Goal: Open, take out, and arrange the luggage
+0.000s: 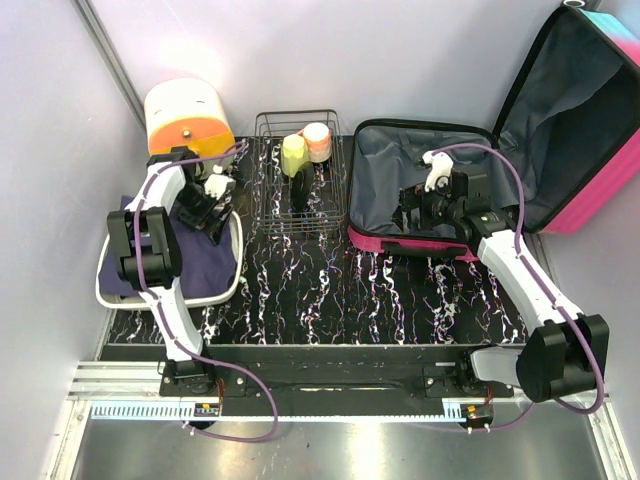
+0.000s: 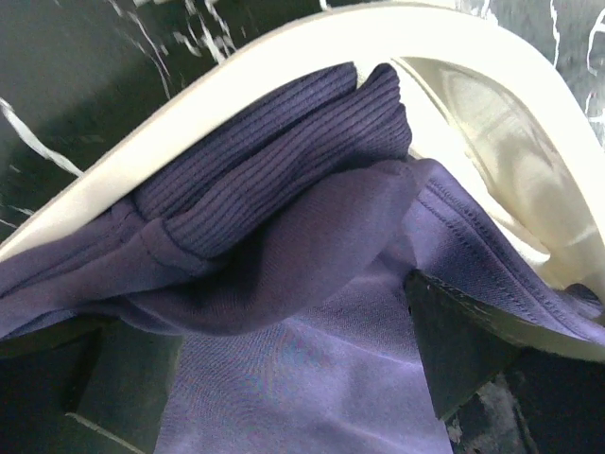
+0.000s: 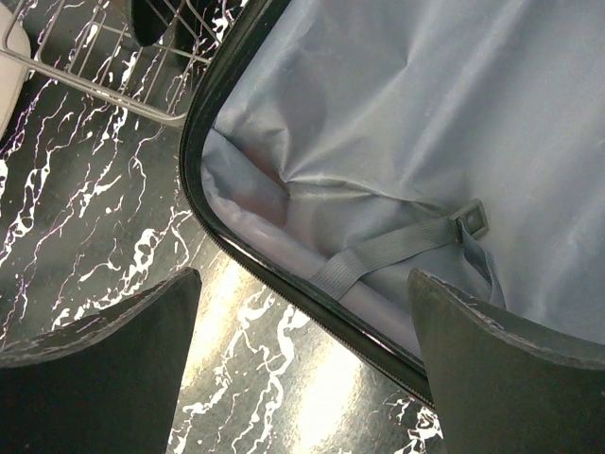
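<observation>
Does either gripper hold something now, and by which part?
Nothing is held. The left gripper stands open over the purple clothing; the right gripper stands open over the rim of the luggage.

You count: 1 luggage [image 1: 570, 110], far right corner | 1 wire basket [image 1: 266, 205], far edge | 2 cups: yellow cup [image 1: 293, 155], peach cup [image 1: 317, 140] | 1 white tray [image 1: 225, 285], left edge | 1 purple garment [image 1: 200, 260] | 1 round box [image 1: 185, 115]

Luggage [image 1: 605, 195]: the shell is coloured hot pink and edged with black trim.
Lining [image 3: 425, 113]: plain grey is shown, crossed by a grey strap.
Table [image 1: 330, 290]: black is veined with white, like marble.
Tray [image 2: 236, 85]: cream white is seen.
Garment [image 2: 284, 274]: dark purple is shown, ribbed in part.
Drawer box [image 1: 185, 120]: white is banded with orange.
</observation>
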Motion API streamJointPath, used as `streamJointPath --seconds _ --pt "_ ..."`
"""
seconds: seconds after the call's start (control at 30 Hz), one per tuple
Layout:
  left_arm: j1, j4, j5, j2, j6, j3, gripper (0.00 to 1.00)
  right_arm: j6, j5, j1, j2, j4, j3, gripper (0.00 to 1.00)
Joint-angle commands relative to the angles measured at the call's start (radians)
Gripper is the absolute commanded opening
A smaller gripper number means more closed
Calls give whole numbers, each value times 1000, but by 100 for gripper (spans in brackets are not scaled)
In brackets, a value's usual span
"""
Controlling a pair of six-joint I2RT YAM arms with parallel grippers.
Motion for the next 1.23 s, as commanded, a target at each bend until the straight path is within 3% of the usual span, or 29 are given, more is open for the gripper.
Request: streamJointPath --seconds 0.0,0.23,0.37,0.53,0.63,0.97,1.2 --pt "-13 120 51 36 116 120 99 -20 3 -3 18 14 73 100" --pt "-10 52 19 -175 10 176 99 -48 14 -3 26 -1 149 100" --pt "-8 40 31 -289 -66 281 99 -62 20 -3 32 -12 216 100" --pt "-22 73 54 -355 -276 352 99 -30 14 -3 26 -24 265 100" --pt "-66 156 7 -407 -382 290 99 25 32 -5 -2 -35 278 100" --pt "-266 417 -73 -687 -553 -199 99 165 52 -29 -187 -55 101 100" --pt "-270 434 -87 -754 -564 -254 99 179 69 -29 -261 -57 60 100"
